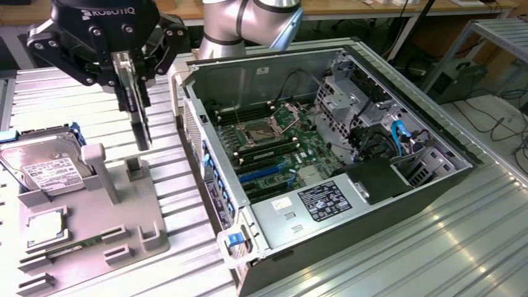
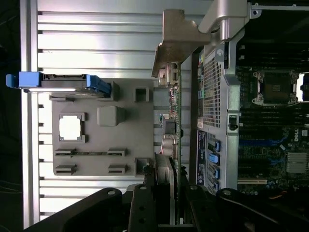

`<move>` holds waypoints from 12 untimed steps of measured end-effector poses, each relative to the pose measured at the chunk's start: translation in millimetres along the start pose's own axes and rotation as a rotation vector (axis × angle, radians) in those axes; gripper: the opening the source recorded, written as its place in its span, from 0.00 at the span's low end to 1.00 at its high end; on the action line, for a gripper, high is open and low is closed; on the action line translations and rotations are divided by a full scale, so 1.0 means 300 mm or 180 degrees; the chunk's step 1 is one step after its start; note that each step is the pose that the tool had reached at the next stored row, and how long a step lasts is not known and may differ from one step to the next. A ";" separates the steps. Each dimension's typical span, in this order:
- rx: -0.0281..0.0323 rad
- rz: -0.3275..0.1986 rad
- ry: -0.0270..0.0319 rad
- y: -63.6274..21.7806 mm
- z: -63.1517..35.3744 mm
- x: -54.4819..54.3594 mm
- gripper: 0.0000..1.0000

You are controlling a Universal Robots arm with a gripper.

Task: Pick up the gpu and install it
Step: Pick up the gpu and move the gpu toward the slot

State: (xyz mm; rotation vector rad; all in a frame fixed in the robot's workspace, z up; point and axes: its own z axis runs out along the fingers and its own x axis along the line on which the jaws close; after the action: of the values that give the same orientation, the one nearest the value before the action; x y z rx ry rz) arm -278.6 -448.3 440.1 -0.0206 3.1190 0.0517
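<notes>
Claw (image 1: pixel 130 71) at about 11 o'clock in the exterior view, fingers pinched on the top edge of the graphics card (image 1: pixel 140 117). Grip looks firm; the card hangs on edge, close to upright.

- Card: thin and black, lower end pointing to 6 o'clock. In the wrist view it runs edge-on away from the claw (image 2: pixel 166 195), with the card (image 2: pixel 176 121) ending in its silver bracket (image 2: pixel 181 38).
- Below the card, just to one side: grey holder tray (image 1: pixel 99 216). The card's lower end is higher than a small upright post on the tray and appears apart from it, so I judge the pick-up done.
- Other parts on the tray: hard drive (image 1: pixel 46 167) with white label at 9 o'clock of the card, a square processor chip (image 1: pixel 46 226) at 7 o'clock, and a green memory stick (image 1: pixel 70 250) beyond that.
- Open computer case (image 1: pixel 247 80) at 3 to 4 o'clock of the claw, side panel off, just beside the tray. Blue expansion slots (image 1: pixel 264 173) on the board are bare.
- Ribbed metal surface (image 1: pixel 462 235) carries tray and case.

Status: card in hand, just beside the tray, outside the case. Not yet carried across, lined up or seated in a slot; roughly the first half of the job stands complete.
</notes>
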 end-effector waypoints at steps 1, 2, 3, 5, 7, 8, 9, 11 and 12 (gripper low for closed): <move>0.0000 0.0000 0.0000 0.000 0.000 -0.007 0.28; 0.0000 0.0000 0.0000 0.000 0.000 -0.013 0.28; 0.0000 0.0000 0.0000 0.000 0.000 -0.021 0.28; 0.0000 0.0000 0.0000 0.000 0.001 -0.040 0.28; 0.0000 0.0000 0.0000 -0.001 0.001 -0.061 0.28; 0.0000 0.0000 0.0000 -0.001 0.001 -0.070 0.28; 0.0000 0.0000 0.0000 -0.001 0.002 -0.080 0.28; 0.0000 0.0000 0.0000 -0.001 0.002 -0.101 0.28; 0.0000 0.0000 0.0000 -0.001 0.002 -0.110 0.28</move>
State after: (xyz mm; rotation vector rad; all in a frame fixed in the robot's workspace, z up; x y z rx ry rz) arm -245.7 -448.2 440.1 -0.0205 3.1191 0.0517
